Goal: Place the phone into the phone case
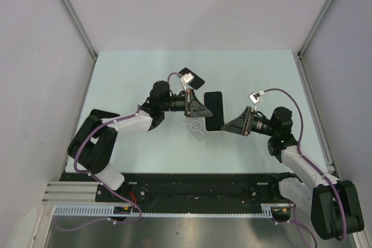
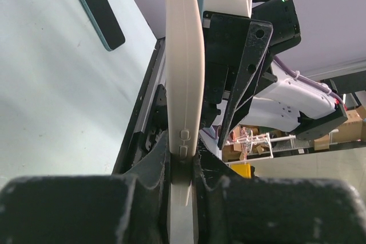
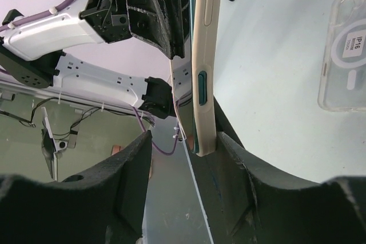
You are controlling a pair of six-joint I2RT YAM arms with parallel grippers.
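Note:
My left gripper (image 1: pixel 199 109) (image 2: pixel 183 155) is shut on a beige phone case (image 2: pixel 184 55), held edge-on above the table. In the top view its dark face (image 1: pixel 213 108) points up. In the right wrist view the case (image 3: pixel 206 55) shows a teal phone edge and a teal button (image 3: pixel 201 88) inside it. My right gripper (image 1: pixel 231 125) (image 3: pixel 183 147) is open. The case's near end lies between its jaws, against the right-hand finger (image 3: pixel 240 164).
A clear case (image 3: pixel 346 50) marked IP16 lies flat on the table under the held case (image 1: pixel 200 130). A dark phone with a teal rim (image 1: pixel 190 78) (image 2: pixel 97 7) lies flat farther back. White walls stand on both sides.

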